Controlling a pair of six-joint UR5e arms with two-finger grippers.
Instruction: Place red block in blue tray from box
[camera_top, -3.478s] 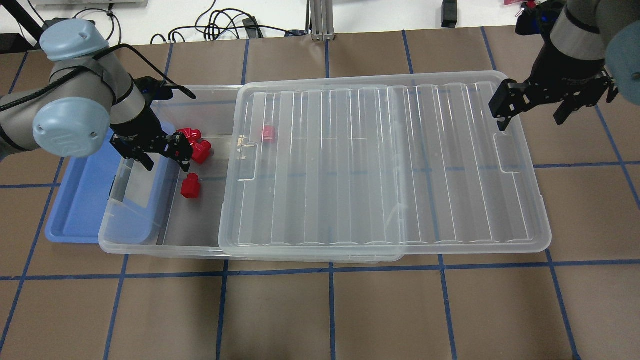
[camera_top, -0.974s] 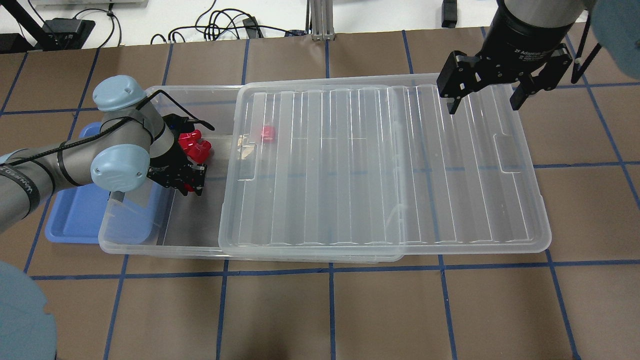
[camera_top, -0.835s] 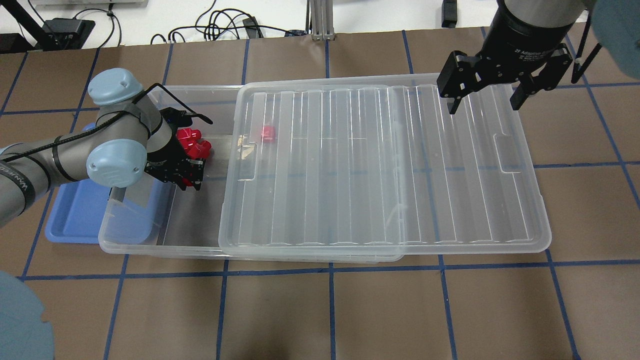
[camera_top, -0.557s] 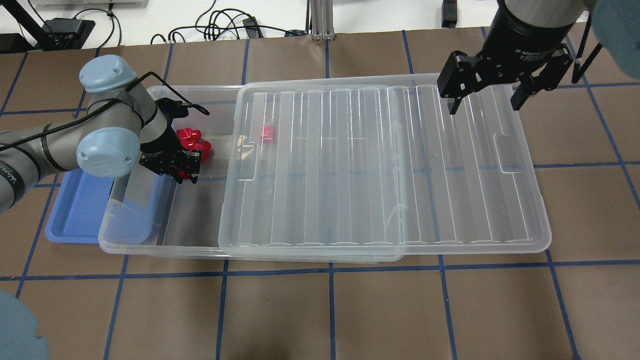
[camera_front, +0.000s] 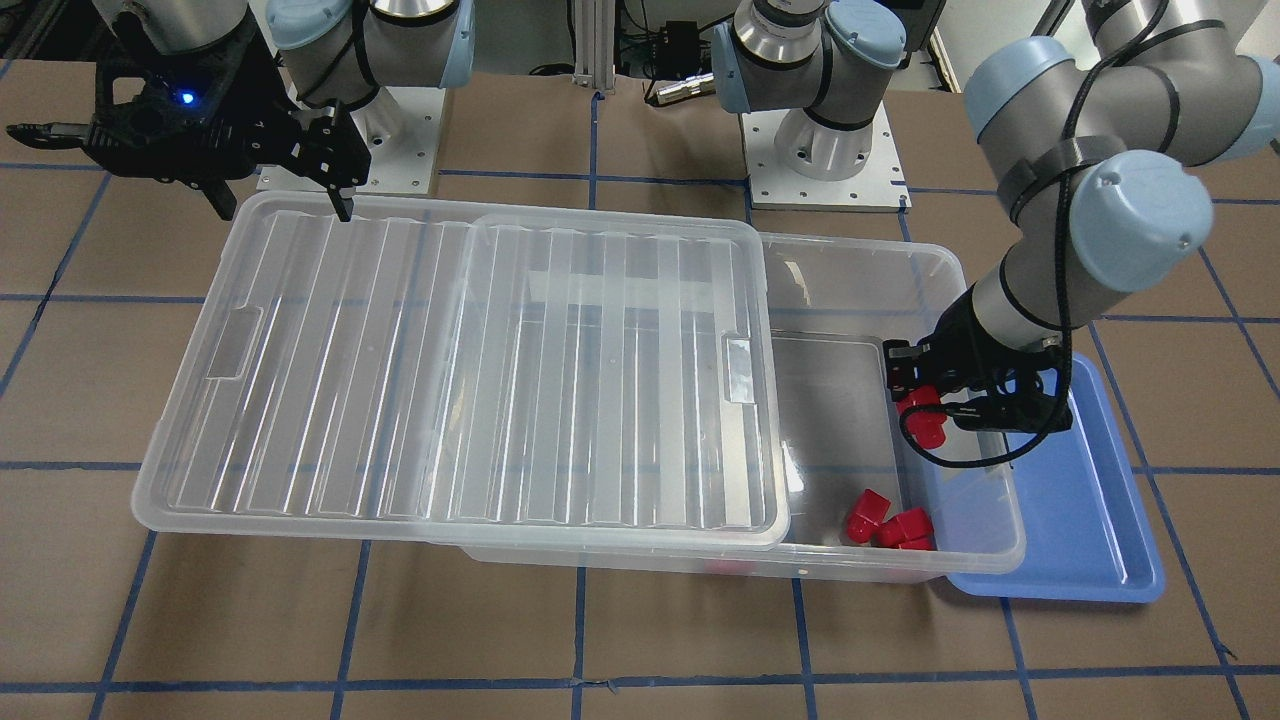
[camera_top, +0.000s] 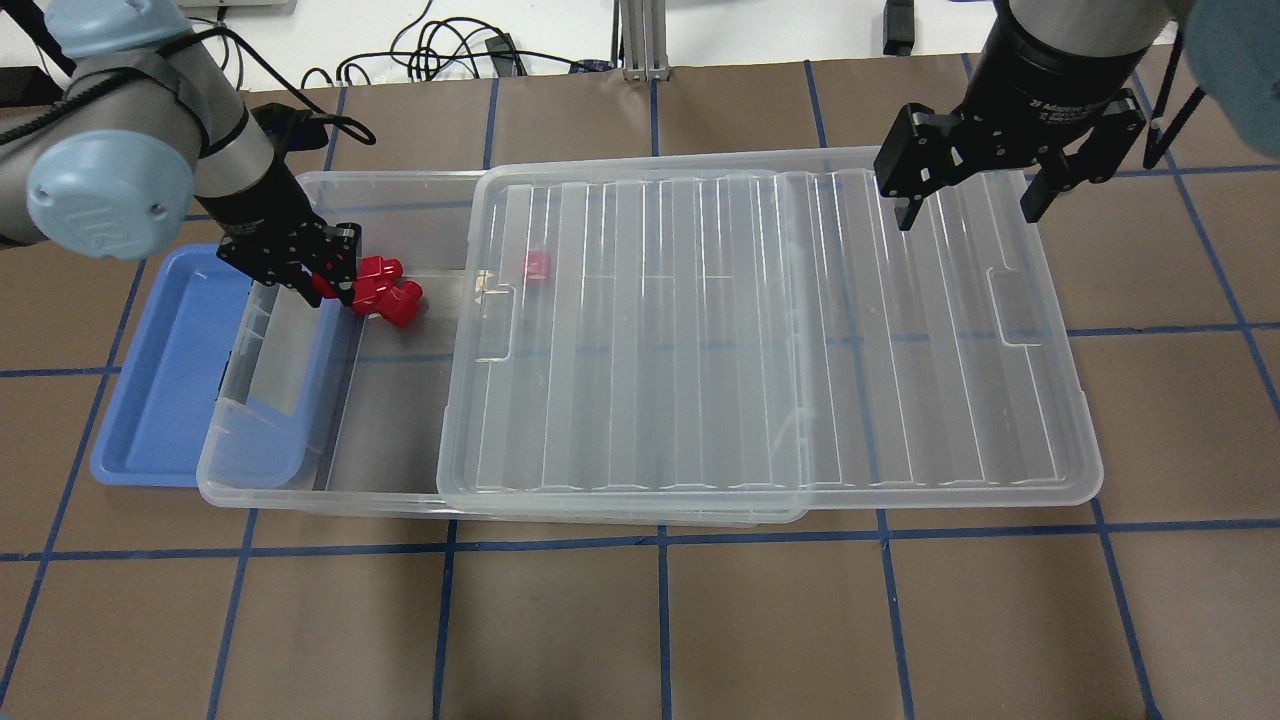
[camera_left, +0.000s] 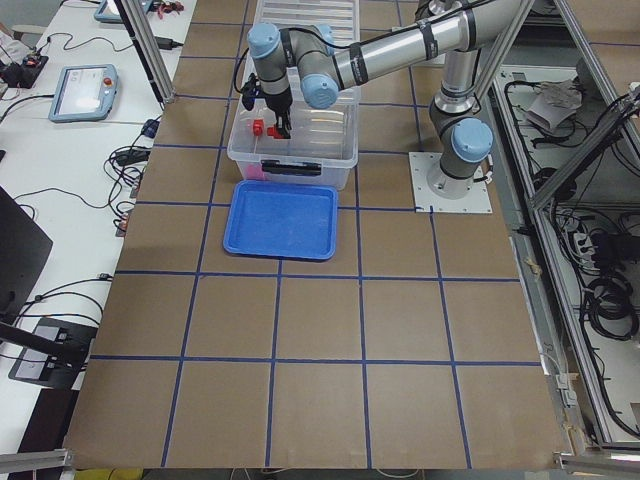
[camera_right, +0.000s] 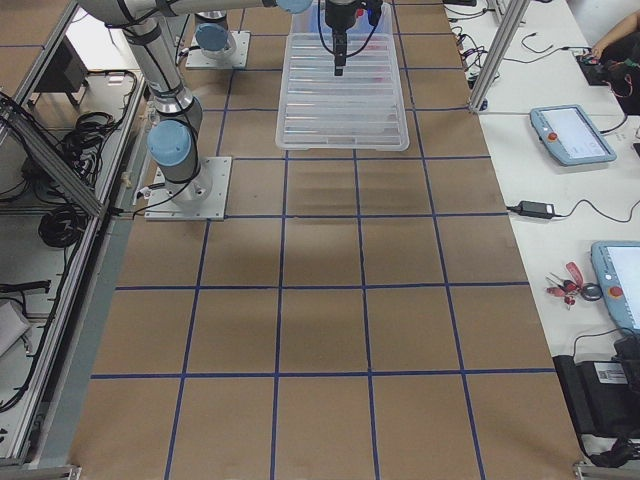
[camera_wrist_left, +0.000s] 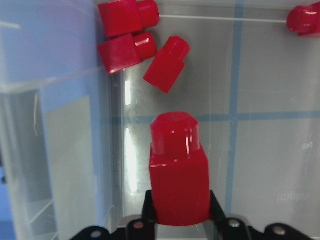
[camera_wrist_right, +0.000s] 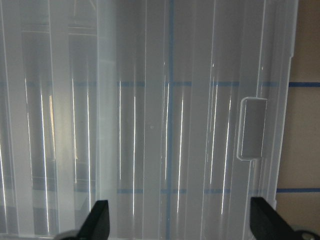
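Red block (camera_wrist_left: 178, 170) clamped at its cube end in left pincer (camera_front: 930, 405), stub pointing away from wrist. It hangs over the open end of the box (camera_top: 330, 497), close to the 9 o'clock wall in overhead view. Other red blocks (camera_wrist_left: 120, 17) lie loose on the box floor. Blue tray (camera_top: 160, 400) sits at 9 o'clock, one edge overlapped by the box. Right pincer (camera_top: 965, 200) gapes empty above lid (camera_top: 760, 330). Judgement: lift clear of the wall first, then carry toward 9 o'clock and release low over bare tray floor.
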